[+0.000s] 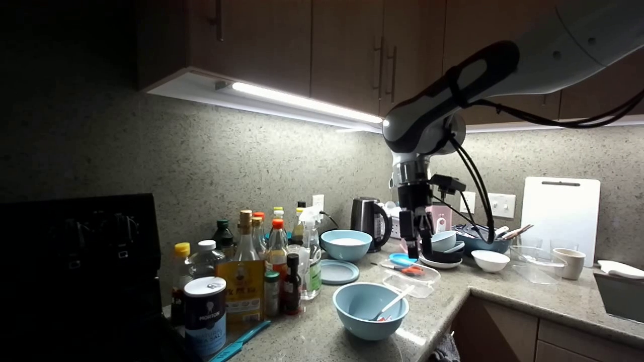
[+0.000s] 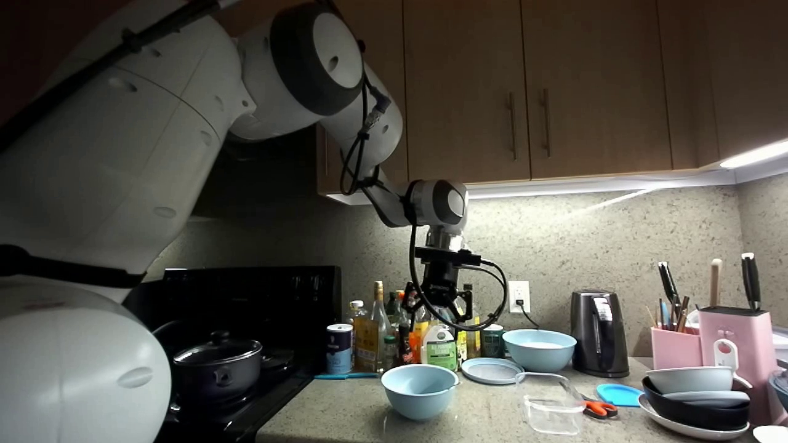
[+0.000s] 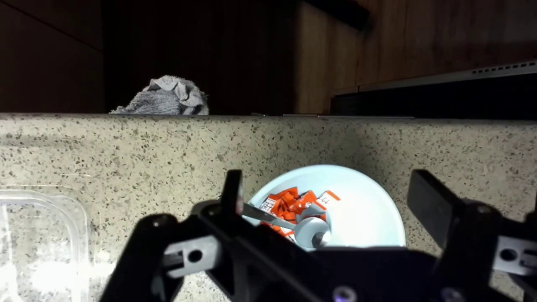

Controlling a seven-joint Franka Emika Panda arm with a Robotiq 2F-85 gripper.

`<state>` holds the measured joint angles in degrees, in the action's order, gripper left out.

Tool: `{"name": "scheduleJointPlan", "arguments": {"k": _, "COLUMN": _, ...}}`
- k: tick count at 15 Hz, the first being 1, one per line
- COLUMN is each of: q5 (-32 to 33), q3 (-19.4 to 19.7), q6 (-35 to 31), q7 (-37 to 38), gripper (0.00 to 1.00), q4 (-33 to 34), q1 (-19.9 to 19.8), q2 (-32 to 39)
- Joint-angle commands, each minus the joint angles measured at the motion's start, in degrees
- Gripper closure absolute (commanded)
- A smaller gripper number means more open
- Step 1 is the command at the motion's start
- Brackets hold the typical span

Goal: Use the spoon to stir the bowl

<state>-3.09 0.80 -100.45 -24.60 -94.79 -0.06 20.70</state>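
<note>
On the kitchen counter, the light blue bowl sits well below my gripper, whose fingers spread wide, holding and touching nothing. On the side toward the clear container, the spoon slants up across the rim, handle pointing toward one of my fingers, head down by the orange packets.

The bowl is light blue, the gripper mostly black, the counter speckled beige.
</note>
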Motion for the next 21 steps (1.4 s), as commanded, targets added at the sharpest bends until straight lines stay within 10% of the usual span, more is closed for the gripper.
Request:
{"name": "scheduleJointPlan", "arguments": {"k": 1, "q5": 3.53, "q3": -1.10, "q6": 1.62, "q7": -0.30, "gripper": 0.00, "q4": 2.61, "q1": -0.50, "q2": 1.71}}
{"name": "scheduleJointPlan", "arguments": {"k": 21, "q5": 17.24, "q3": -3.57, "q6": 21.49, "q7": -3.17, "gripper": 0.00, "q4": 28.01, "q1": 3.54, "q2": 24.76}}
